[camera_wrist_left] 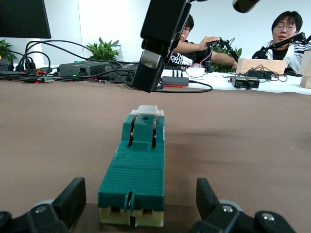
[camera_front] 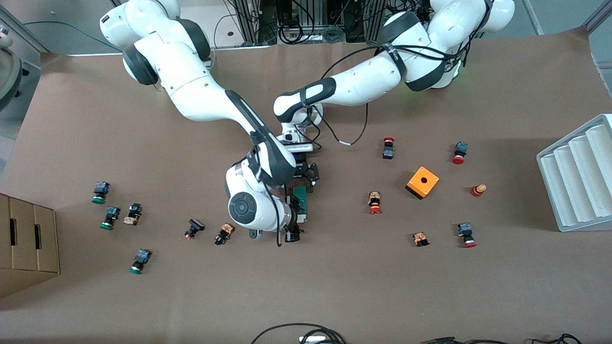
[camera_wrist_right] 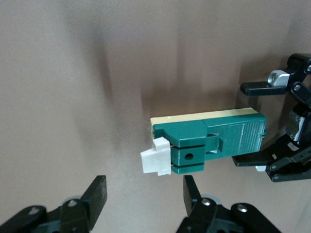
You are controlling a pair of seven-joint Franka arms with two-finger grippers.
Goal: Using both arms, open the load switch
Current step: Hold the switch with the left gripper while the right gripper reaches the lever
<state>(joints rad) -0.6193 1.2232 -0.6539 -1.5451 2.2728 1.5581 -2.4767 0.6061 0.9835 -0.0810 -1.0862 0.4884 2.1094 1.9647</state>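
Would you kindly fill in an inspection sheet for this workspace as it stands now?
Surface: brown table, flat.
Job's things: green load switch lying flat mid-table, white end piece away from the left hand.
Clutter: orange box, red- and green-capped buttons scattered toward both ends.
Hands: left hand open, fingers either side of the switch's cream end, not touching; right hand part-open over the white end, holding nothing.
Cables: black loop under the left arm.
Surroundings: white rack, cardboard box at table ends.

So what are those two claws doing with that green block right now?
Left claw open, straddling green block. Right claw open, over its white end. Nothing blocking.
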